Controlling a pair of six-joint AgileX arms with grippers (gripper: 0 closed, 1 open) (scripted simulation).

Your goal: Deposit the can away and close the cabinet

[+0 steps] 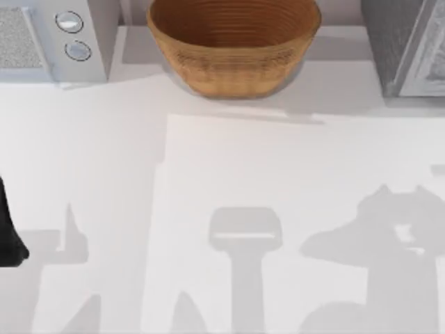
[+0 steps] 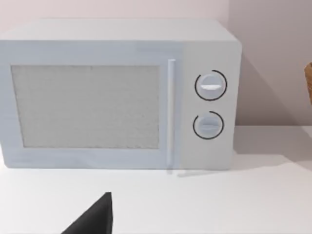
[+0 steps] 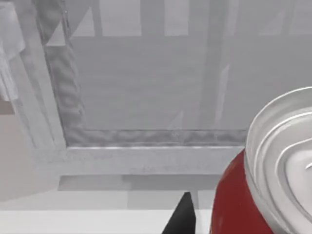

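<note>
My right arm has the red can up close by its wrist, facing the open gray cabinet; I think it grips the can, but I cannot tell. The can is not inside yet, and the door is not shut. My left arm waits at the table's left edge, facing the microwave.

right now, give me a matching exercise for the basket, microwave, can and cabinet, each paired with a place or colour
Things:
1. basket
2. microwave
3. can
4. cabinet

Descriptions:
A. red body with a silver top
B. back left corner of the table, two round dials
C. back middle of the table, woven brown
D. back right corner of the table, grey

Pairs: 1-C, 2-B, 3-A, 4-D
</note>
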